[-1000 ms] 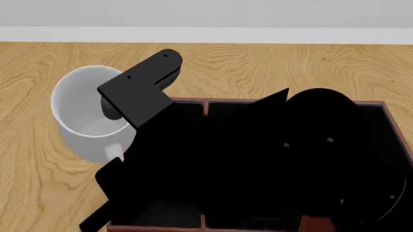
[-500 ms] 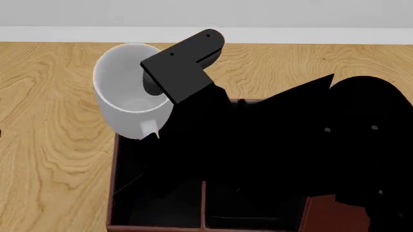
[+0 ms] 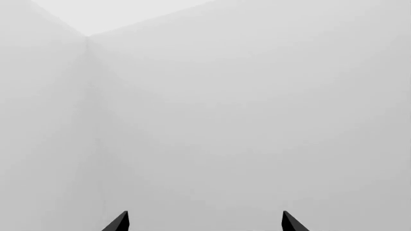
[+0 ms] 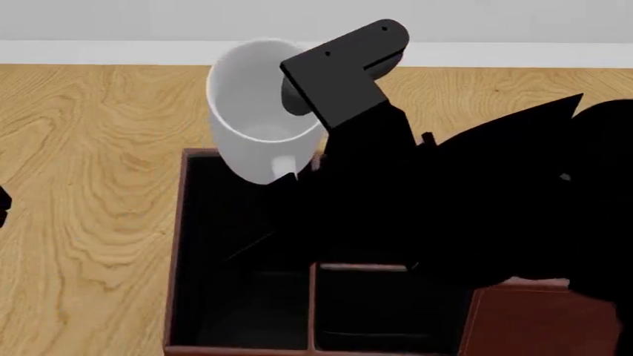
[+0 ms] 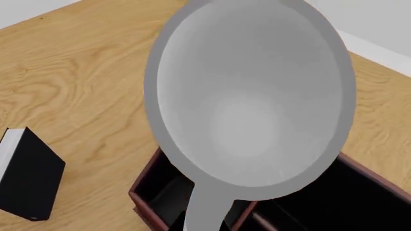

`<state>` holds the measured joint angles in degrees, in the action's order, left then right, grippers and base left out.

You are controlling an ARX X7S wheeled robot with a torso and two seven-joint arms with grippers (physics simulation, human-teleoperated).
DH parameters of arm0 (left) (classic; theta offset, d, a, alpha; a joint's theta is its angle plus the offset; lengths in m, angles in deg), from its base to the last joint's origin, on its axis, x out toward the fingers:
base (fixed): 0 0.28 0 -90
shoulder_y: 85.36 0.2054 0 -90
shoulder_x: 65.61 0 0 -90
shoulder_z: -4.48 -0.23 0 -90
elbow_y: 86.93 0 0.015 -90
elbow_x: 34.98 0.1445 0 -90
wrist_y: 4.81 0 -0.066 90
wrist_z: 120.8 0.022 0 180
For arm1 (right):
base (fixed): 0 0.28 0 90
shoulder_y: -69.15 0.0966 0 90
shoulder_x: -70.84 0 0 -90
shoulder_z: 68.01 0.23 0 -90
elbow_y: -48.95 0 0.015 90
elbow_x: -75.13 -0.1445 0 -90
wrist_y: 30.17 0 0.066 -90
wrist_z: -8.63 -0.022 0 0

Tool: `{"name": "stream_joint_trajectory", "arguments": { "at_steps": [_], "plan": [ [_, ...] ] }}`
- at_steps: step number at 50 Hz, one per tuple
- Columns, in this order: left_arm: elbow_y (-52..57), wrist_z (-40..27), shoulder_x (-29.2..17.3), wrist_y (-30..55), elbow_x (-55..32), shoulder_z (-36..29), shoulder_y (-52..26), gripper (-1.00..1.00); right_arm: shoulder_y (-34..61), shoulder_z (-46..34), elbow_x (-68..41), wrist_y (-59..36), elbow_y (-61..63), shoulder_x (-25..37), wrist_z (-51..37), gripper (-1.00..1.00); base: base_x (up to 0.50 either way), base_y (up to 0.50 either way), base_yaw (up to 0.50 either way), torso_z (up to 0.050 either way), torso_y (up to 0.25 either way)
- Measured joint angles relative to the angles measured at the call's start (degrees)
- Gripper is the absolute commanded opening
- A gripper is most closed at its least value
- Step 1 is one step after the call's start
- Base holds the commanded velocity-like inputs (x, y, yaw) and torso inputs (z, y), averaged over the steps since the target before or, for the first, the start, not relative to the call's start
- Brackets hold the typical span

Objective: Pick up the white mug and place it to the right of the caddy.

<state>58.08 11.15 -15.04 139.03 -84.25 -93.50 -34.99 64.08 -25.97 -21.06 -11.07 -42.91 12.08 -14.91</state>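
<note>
White mug [image 4: 259,111] held off table [image 4: 79,170] by right gripper [image 4: 296,93], clamped on handle. Mug suspended over far left corner of caddy [image 4: 176,252], mouth up and open toward head camera. In right wrist view, mug interior [image 5: 250,101] fills frame, caddy compartments [image 5: 359,192] beneath; black part of left arm is well apart. Left gripper [image 3: 204,224]: tips spread apart, nothing between, only pale wall faced.
</note>
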Motion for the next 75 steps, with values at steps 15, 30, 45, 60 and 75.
{"name": "stream_joint_trajectory", "arguments": {
  "at_steps": [15,30,45,60,75],
  "plan": [
    [-0.89,0.66,-0.29,-1.28,0.87,-0.91,0.34,1.0,0.87,-0.37,1.25,-0.15,-1.38,1.65,0.75,-1.0,0.0,0.0,0.0,0.0,0.001],
    [-1.58,1.46,-0.49,-2.57,1.64,-1.79,0.52,1.0,1.47,-0.63,1.45,-0.58,-1.97,3.47,0.55,-1.0,0.0,0.0,0.0,0.0,0.0],
    [-2.33,2.05,-0.31,-3.48,2.41,-2.95,0.13,1.0,1.57,-0.61,1.07,-0.77,-2.18,5.58,-0.53,-1.0,0.0,0.0,0.0,0.0,0.001],
    [-2.59,2.02,-0.16,-4.24,2.55,-3.29,0.16,1.0,1.32,-0.43,0.15,-0.9,-1.83,7.97,-2.0,-1.0,0.0,0.0,0.0,0.0,0.001],
    [-2.19,1.61,-0.46,-4.54,2.06,-3.08,0.36,1.0,1.11,-0.31,-0.43,-0.83,-1.57,9.98,-3.2,-1.0,0.0,0.0,0.0,0.0,0.001]
  ]
}}
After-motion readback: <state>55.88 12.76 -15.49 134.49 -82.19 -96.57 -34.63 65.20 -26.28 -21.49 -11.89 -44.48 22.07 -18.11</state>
